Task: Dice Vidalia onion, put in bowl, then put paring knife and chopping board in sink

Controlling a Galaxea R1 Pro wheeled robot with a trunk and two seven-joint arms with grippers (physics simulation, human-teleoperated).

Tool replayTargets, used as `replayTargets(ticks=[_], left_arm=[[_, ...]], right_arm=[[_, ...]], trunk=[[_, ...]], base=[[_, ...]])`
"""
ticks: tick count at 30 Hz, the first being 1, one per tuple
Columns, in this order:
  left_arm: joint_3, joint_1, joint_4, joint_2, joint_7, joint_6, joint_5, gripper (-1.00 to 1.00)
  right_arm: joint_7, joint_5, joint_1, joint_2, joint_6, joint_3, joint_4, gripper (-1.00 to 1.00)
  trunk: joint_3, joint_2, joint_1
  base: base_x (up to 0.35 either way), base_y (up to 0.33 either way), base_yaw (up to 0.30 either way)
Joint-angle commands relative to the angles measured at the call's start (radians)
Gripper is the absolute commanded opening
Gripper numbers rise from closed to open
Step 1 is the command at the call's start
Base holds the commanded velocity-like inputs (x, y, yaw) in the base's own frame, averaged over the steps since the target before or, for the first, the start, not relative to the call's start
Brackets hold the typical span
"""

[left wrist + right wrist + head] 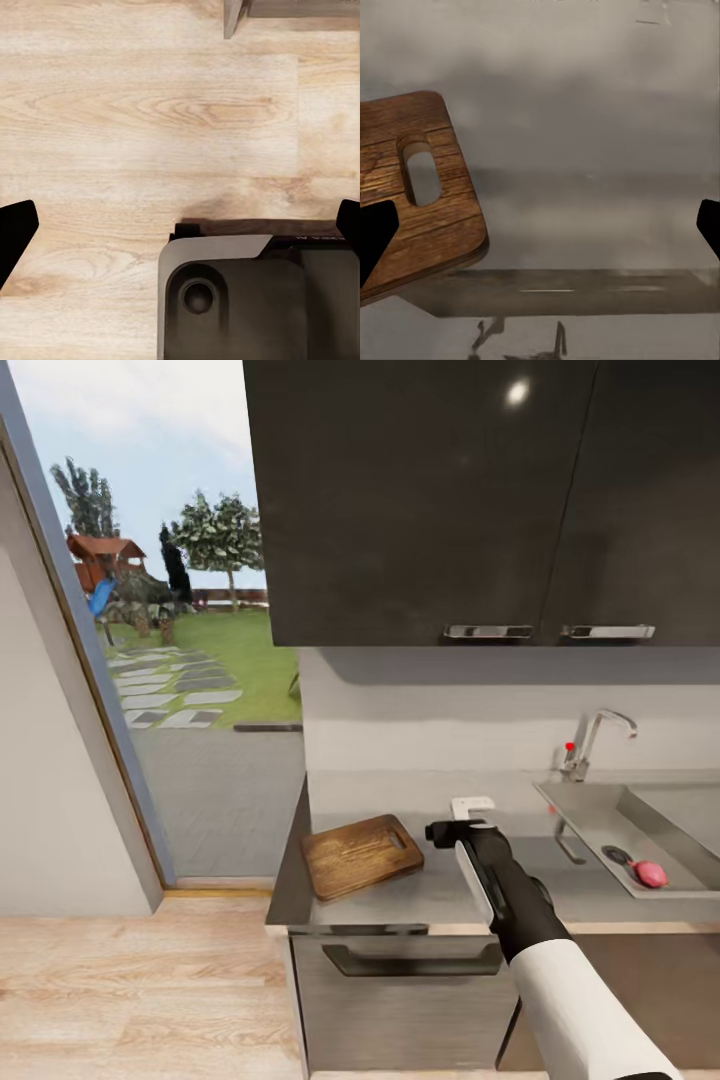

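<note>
Stood facing the countertop (430, 895) under dark wall cabinets (480, 500), with a glass door (180, 660) onto a garden at ten o'clock in the head view. Saw the chopping board (361, 854) lying flat near the counter's left end, slot handle toward three o'clock, nothing on it. Found the sink (600, 815) at three o'clock, its tap (590, 745) with the red dot behind the basin's back left corner. Spotted the Vidalia onion (651, 874) in the basin by the front wall, just beside the round drain (617, 854).

Reached the right arm (520, 920) up from five o'clock over the counter's middle, its wrist just to the right of the board. Looked down through the right gripper (540, 225) at grey counter with the board's handle end at nine o'clock; fingers (375, 232) stood wide apart at the picture's edges, holding nothing.

Held the left gripper (180, 225) over pale wood floor (150, 112), fingertips likewise spread wide with nothing between them, a dark part of the robot's base (247, 300) below at six o'clock and a grey cabinet corner (234, 19) at twelve.
</note>
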Motion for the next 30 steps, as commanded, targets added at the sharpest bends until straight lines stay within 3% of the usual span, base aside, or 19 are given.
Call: replayTargets(ticks=[1,8,10,14,30], left_arm=[[0.001,0.000,-0.001,0.000,-0.001,-0.001,0.001,1.00],[0.001,0.000,-0.001,0.001,0.000,-0.001,0.001,1.00],[0.002,0.000,-0.002,0.001,-0.001,-0.001,0.001,1.00],[0.003,0.000,-0.003,0.002,-0.001,-0.001,0.001,1.00],[0.002,0.000,-0.001,0.003,-0.001,-0.001,0.001,1.00]], right_arm=[[-0.005,0.000,-0.001,0.000,0.005,0.002,-0.004,1.00],[0.000,0.000,-0.001,-0.003,0.004,0.007,-0.011,1.00],[0.002,0.000,-0.001,-0.003,0.005,0.041,-0.011,1.00],[0.002,0.000,-0.001,-0.002,0.005,0.053,-0.009,1.00],[0.004,0.000,-0.001,-0.006,0.003,0.057,0.040,1.00]], trunk=[[-0.002,-0.002,0.001],[-0.002,-0.002,0.001],[-0.002,-0.002,0.001],[-0.002,-0.002,0.001],[-0.018,-0.002,0.001]], base=[[0.010,0.014,0.000],[0.147,0.004,0.000],[0.208,0.070,0.000],[0.084,0.029,0.000],[0.007,0.002,0.000]])
